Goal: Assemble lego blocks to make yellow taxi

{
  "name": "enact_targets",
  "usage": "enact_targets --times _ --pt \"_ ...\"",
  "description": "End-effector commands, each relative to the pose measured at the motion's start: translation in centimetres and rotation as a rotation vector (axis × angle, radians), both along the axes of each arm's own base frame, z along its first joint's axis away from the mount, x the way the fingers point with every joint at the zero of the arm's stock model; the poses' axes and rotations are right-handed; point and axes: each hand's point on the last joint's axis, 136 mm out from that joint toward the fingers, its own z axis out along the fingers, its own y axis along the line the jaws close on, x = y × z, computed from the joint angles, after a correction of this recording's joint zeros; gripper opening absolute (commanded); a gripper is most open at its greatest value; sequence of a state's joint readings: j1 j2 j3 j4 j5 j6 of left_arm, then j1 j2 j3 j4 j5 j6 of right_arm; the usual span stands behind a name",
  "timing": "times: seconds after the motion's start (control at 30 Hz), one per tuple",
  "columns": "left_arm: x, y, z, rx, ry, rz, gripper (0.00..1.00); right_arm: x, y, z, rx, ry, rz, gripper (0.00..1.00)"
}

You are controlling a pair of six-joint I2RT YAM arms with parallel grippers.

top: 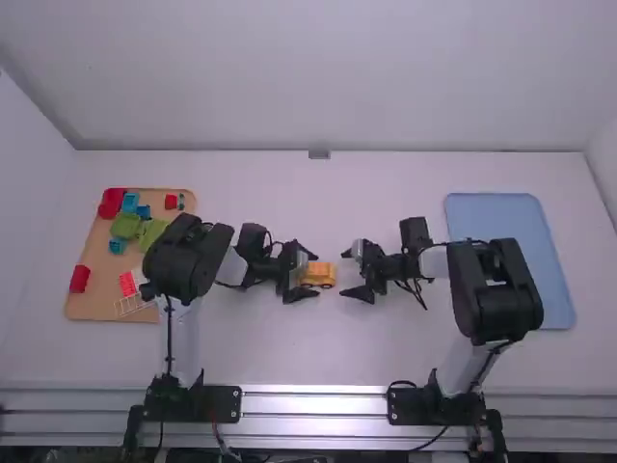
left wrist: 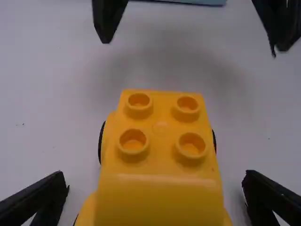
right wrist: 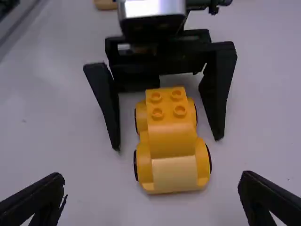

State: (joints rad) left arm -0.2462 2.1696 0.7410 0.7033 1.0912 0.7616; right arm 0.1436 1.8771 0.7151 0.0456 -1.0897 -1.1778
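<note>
Near the middle of the table stands a yellow taxi [top: 318,275], a car body on black wheels with a block with four studs on top. My left gripper [top: 302,273] is open around its left end; in the left wrist view the taxi [left wrist: 160,155] sits between the spread fingers of my left gripper [left wrist: 155,195], touching neither. My right gripper [top: 349,273] is open just right of the taxi. In the right wrist view the taxi [right wrist: 171,141] lies beyond the open fingertips of my right gripper [right wrist: 153,186], which have nothing between them.
At the far left a tan tray [top: 96,299] holds red, green and blue blocks and a white ladder-like piece, partly behind the left arm. A blue tray [top: 501,217] lies on the right side, partly under the right arm.
</note>
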Motion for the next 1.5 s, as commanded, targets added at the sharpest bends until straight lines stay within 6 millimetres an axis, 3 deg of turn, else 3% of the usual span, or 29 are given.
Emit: enact_targets --times 0.0,0.27,0.37,0.47,0.57,0.6,0.7,0.8,0.9,0.93,1.07,1.13,1.3,1.4,1.47 --pt "0.5 1.2 -0.8 0.068 0.086 0.111 0.99 -0.9 0.4 -0.9 -0.024 0.027 -0.034 0.99" --pt "-0.3 3.0 2.5 0.21 0.027 0.161 0.99 0.7 2.8 -2.9 -0.017 0.02 -0.107 0.99" --pt "-0.5 3.8 4.8 0.25 0.019 0.201 0.99 1.7 3.8 -4.1 -0.015 0.057 -0.102 0.99" --pt "-0.2 5.5 7.2 0.282 0.0 0.267 0.99 1.8 5.4 -3.8 0.043 0.067 -0.015 0.99" --pt "-0.2 7.7 10.8 0.263 -0.027 0.34 0.99 1.9 6.7 -3.2 0.077 0.029 0.067 0.99" --pt "-0.2 7.8 11.0 0.261 -0.027 0.345 0.99 2.0 6.8 -3.2 0.076 0.028 0.067 0.99" --pt "0.5 10.1 14.3 0.205 -0.004 0.48 0.99 2.4 7.7 -3.8 0.019 0.021 0.062 0.99" --pt "0.9 11.6 16.3 0.154 0.023 0.574 0.99 2.6 8.2 -4.4 -0.03 0.027 0.041 0.99" --pt "1.9 14.0 17.7 0.111 0.089 0.746 0.99 2.9 8.5 -5.3 -0.087 0.037 0.001 0.89" --pt "2.5 15.6 18.1 0.093 0.138 0.865 0.99 2.7 8.6 -5.5 -0.102 0.036 -0.001 0.83" --pt "3.0 18.2 18.7 0.089 0.166 1.026 0.99 2.4 8.7 -5.7 -0.109 0.05 0.004 0.66" --pt "3.0 18.4 18.9 0.092 0.154 1.038 0.99 2.5 8.6 -5.5 -0.105 0.059 -0.002 0.61" --pt "3.3 18.7 19.6 0.086 0.114 1.054 0.99 3.6 8.0 -3.5 -0.081 0.092 -0.06 0.6" --pt "3.6 18.9 20.0 0.077 0.096 1.059 0.99 4.6 6.4 -1.5 -0.099 0.077 -0.103 0.59" --pt "4.0 19.5 20.2 0.085 0.076 1.098 0.99 5.5 3.9 -0.3 -0.172 0.05 -0.168 0.59"
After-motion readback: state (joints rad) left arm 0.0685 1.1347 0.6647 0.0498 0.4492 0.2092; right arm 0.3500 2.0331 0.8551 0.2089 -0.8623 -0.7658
